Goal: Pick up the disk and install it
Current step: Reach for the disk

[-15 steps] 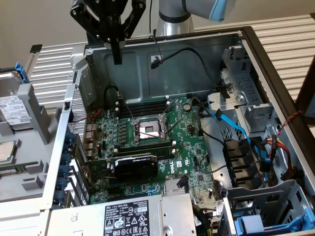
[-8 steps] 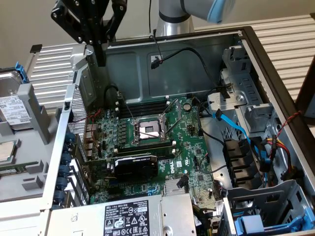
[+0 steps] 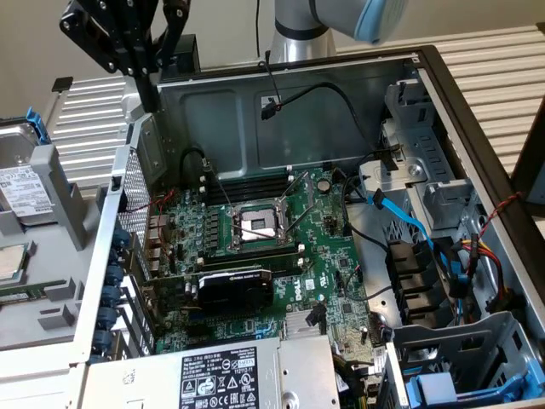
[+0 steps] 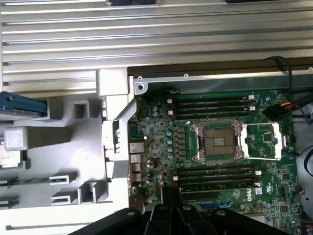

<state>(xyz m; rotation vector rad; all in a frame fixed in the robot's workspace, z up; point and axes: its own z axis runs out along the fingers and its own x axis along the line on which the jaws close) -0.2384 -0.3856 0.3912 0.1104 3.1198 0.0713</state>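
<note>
Disk (image 3: 20,192) well apart from claw (image 3: 146,87), seemingly unheld

Green motherboard (image 3: 336,285), blue cable (image 3: 409,223), black hand (image 3: 148,92), white-labelled silver disk (image 3: 21,192)

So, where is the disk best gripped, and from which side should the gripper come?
Probably from above. The disk lies label up in the grey holder at the exterior view's left, and a holder wall stands along its side toward the case, likely blocking a sideways approach. Grip the blue carrier end, which seems to rise free above the holder.
</note>
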